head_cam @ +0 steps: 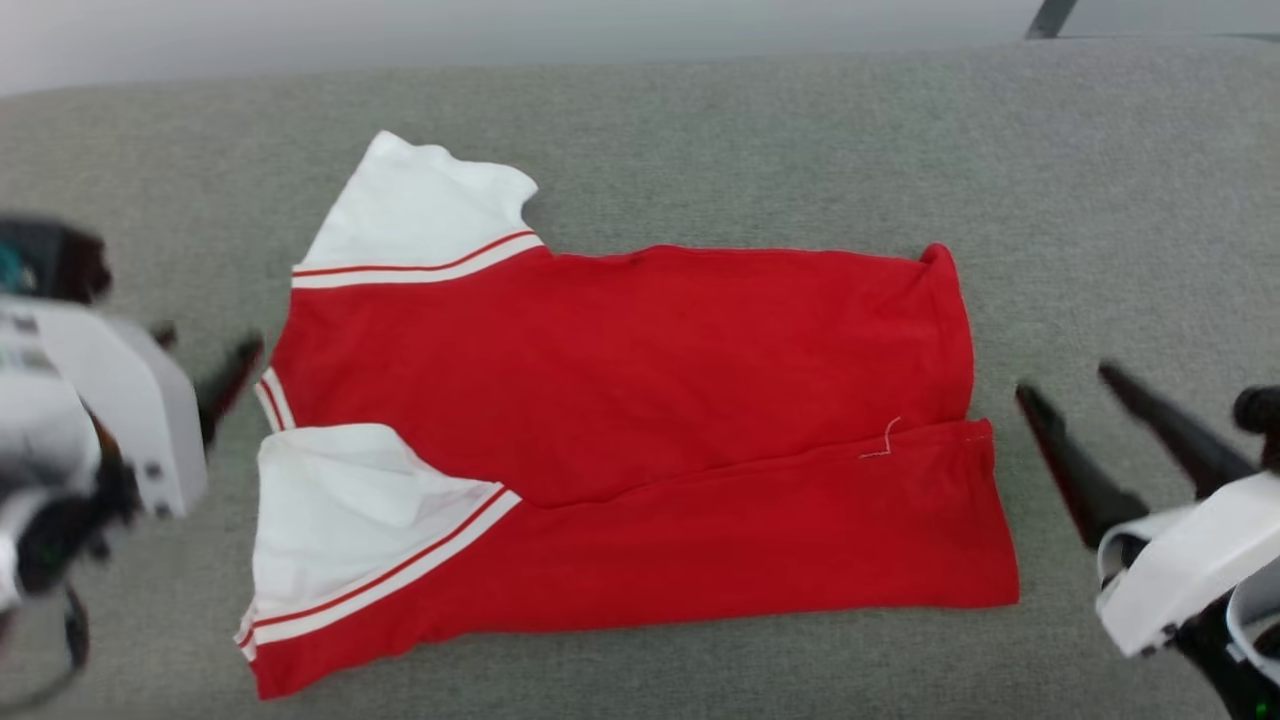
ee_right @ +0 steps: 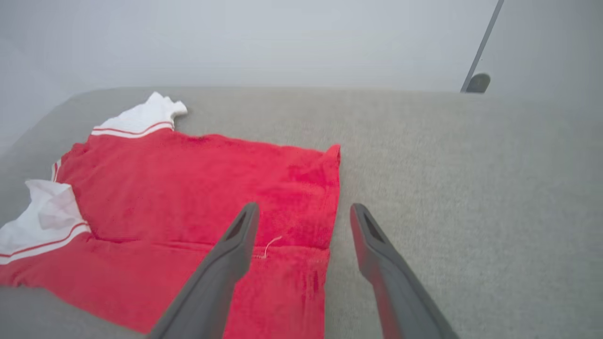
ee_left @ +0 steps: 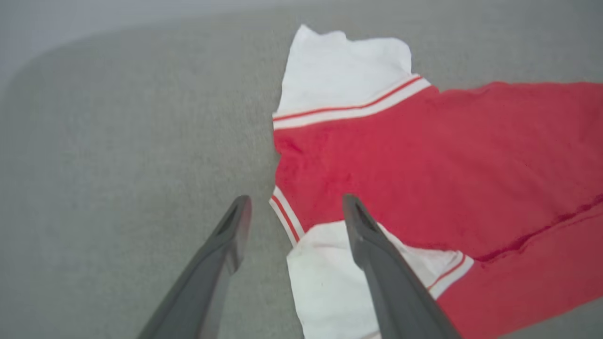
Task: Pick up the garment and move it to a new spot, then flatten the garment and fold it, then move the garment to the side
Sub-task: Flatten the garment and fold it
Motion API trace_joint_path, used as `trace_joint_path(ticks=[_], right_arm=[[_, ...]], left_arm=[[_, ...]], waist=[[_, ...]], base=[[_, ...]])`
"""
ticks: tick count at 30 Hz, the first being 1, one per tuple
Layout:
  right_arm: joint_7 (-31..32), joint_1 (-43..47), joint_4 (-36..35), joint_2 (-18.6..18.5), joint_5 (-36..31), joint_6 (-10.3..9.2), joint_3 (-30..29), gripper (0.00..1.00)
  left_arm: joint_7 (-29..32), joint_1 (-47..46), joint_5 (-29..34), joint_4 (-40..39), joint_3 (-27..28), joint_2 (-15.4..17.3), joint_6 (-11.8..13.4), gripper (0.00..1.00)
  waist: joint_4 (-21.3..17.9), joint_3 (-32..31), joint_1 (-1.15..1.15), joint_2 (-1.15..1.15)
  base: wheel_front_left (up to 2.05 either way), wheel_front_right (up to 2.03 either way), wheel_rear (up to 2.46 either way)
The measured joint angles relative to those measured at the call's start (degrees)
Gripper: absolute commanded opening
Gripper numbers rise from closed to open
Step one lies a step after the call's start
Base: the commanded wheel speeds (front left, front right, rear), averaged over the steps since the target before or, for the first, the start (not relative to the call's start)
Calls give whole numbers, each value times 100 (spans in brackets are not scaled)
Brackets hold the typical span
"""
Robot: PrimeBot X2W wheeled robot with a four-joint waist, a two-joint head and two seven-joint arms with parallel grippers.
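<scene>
A: How is the red shirt (head_cam: 620, 400) lying?
B: It is spread lengthwise on the grey bench (head_cam: 700, 130). Its near long edge appears to be turned over onto the body, and one white sleeve (head_cam: 420, 210) sticks out along the shirt's far edge.
A: And the grippers?
B: The left gripper (ee_left: 296, 200) is held just off the shirt's collar end, the right gripper (head_cam: 1068, 382) just off its hem end. Both sets of jaws are spread wide, and nothing is gripped.
A: How is the folding best done?
B: The shirt's far edge is probably to be taken next. Its two far corners should be pinched together, lifted evenly and laid over the shirt's middle, with the loose sleeve brought inside so that no bulge is trapped.
</scene>
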Motion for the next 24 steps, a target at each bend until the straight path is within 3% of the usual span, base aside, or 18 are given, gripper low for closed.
trace_joint_path(ticks=[8, 12, 16, 24], right_arm=[[-1310, -610, -249, -4, -299, 0, 165, 100], [-1773, -812, -341, 85, -355, 0, 189, 100], [-1981, -898, -369, 116, -379, 0, 200, 100], [-2167, -906, -291, 153, -321, 0, 210, 100]], left_arm=[[-160, -1580, 688, 1305, -126, -583, -777, 100], [-132, -2163, 832, 2096, -178, -816, -1039, 100], [44, -2636, 920, 2772, -265, -922, -1311, 100], [603, -3488, 974, 3700, -379, -1117, -1588, 100]], waist=[[-291, 240, 0, 0], [-474, 407, 0, 0], [-658, 615, 0, 0], [-984, 1100, 0, 0]], base=[[0, 0, 0], [0, 0, 0], [0, 0, 0], [0, 0, 0]])
